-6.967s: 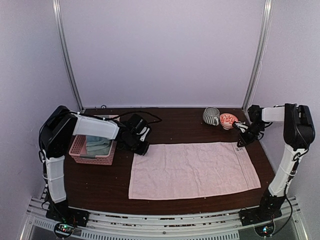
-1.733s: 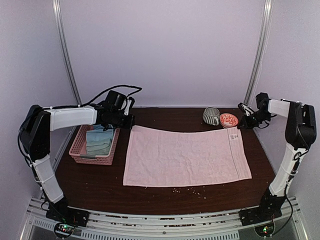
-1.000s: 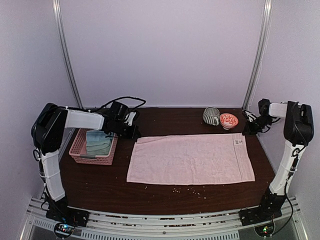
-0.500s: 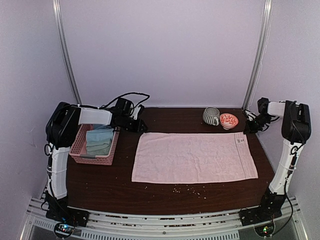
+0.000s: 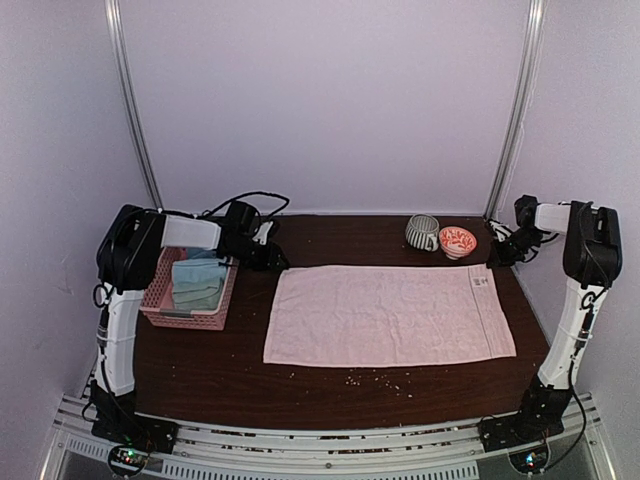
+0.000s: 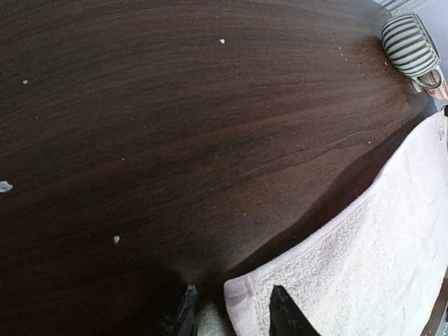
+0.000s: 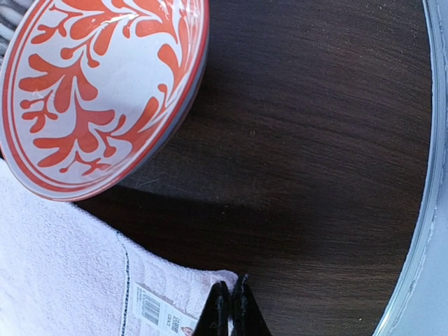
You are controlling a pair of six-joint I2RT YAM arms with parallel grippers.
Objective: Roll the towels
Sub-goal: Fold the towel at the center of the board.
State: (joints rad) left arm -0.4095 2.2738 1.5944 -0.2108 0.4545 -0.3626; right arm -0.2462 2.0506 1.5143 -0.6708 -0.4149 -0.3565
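A light pink towel (image 5: 390, 315) lies spread flat across the middle of the dark table. My left gripper (image 5: 271, 257) sits low at the towel's far left corner. In the left wrist view this gripper (image 6: 233, 316) is open, and the towel's hemmed corner (image 6: 245, 301) rests loose on the table between the two fingertips. My right gripper (image 5: 497, 262) is at the far right corner. In the right wrist view the right gripper (image 7: 232, 308) is shut on the tip of the towel (image 7: 63, 273), just beside its printed label (image 7: 159, 309).
A pink basket (image 5: 160, 312) with folded pale blue-green cloths (image 5: 196, 284) stands at the left. A striped mug (image 5: 421, 232) and a red-patterned bowl (image 5: 457, 241) stand at the back right, close to the right gripper. Crumbs (image 5: 375, 378) dot the table in front of the towel.
The left gripper has opened and let go of the towel's far left corner, which now lies on the table. The towel has settled flat. The right gripper stays shut.
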